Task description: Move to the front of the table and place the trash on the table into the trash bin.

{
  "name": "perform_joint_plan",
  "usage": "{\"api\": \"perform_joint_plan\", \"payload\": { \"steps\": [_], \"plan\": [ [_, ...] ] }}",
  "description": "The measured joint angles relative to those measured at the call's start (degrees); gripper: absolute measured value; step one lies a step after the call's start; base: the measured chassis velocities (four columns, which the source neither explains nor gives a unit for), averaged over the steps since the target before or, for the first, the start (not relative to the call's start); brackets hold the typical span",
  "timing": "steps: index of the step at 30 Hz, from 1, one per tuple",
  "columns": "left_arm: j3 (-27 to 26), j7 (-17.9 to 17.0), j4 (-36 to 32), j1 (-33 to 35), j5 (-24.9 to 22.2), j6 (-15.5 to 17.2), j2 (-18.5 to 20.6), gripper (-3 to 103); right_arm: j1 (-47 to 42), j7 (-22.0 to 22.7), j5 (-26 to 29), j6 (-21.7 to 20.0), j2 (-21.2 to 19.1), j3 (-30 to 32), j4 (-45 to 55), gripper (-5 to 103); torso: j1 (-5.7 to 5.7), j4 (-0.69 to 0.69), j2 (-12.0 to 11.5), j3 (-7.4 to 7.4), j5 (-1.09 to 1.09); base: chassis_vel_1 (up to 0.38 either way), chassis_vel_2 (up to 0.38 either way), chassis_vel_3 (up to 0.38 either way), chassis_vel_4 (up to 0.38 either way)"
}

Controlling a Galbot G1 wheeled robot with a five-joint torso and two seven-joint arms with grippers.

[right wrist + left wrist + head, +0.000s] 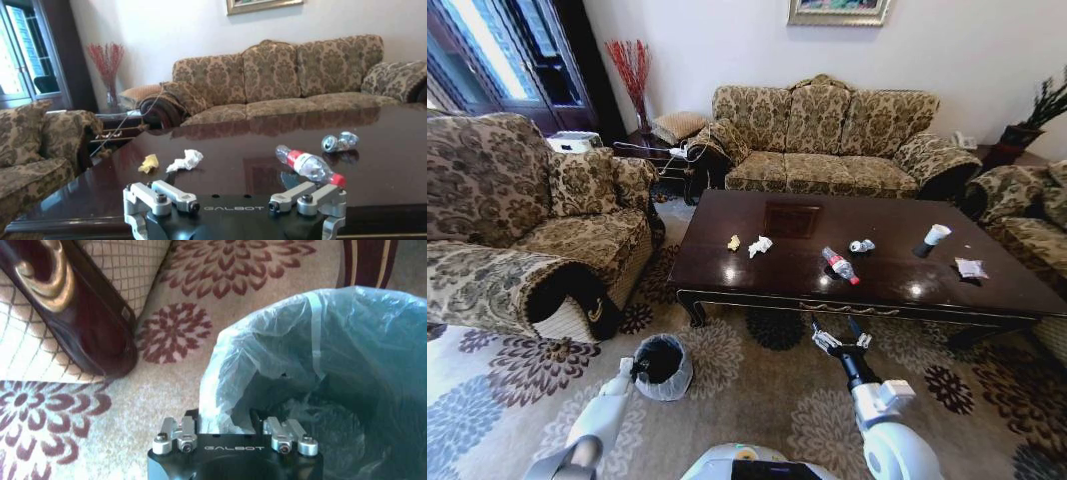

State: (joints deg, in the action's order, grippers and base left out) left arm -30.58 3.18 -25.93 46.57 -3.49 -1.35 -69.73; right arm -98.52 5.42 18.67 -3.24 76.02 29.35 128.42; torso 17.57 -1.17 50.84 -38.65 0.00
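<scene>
The table (897, 290) of dark glossy wood stands ahead of me. The trash lies on it in a loose row: a yellowish scrap (733, 242), a crumpled tissue (760, 245), a red-labelled bottle (839, 265), a small can (861, 245), a paper cup (933, 238) and a clear wrapper (971, 267). My right gripper (840, 340) hangs open just short of the table's front edge, nothing in it. The right wrist view shows the scrap (149, 163), tissue (185, 160), bottle (308, 165) and can (339, 142) beyond that gripper (233, 195). On the carpet at lower left, my left gripper (635, 368) is closing on the bag-lined rim of the trash bin (664, 366). In the left wrist view the left gripper (225, 417) is closing on the trash bin (313, 365).
A patterned armchair (527, 230) stands left of the table, a three-seat sofa (827, 140) behind it and another chair (1037, 220) at the right. A carved chair leg (80, 315) is close to the bin. Flowered carpet (757, 400) covers the floor between me and the table.
</scene>
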Motion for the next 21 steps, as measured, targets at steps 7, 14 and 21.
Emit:
{"api": "perform_joint_plan", "payload": {
  "steps": [7,14,21],
  "plan": [
    [-0.78,0.08,0.22,-0.19,0.08,1.57,0.00,35,-0.39,0.36,0.00,0.00,0.04,0.03,0.06,100,0.00,0.00,0.00,0.00,0.00,0.000,0.000,0.000,0.000],
    [-0.83,0.11,-2.49,1.27,-3.08,2.46,0.05,15,-0.39,0.39,0.01,0.00,0.41,-0.10,0.16,100,0.00,0.00,0.00,0.00,0.00,0.000,0.000,0.000,0.000],
    [-0.95,0.01,-5.55,3.53,-6.47,2.34,0.10,4,-0.01,0.27,0.25,0.12,0.37,-0.19,0.13,100,0.00,0.01,0.00,0.00,-0.03,0.000,0.000,0.000,0.000]
  ]
}}
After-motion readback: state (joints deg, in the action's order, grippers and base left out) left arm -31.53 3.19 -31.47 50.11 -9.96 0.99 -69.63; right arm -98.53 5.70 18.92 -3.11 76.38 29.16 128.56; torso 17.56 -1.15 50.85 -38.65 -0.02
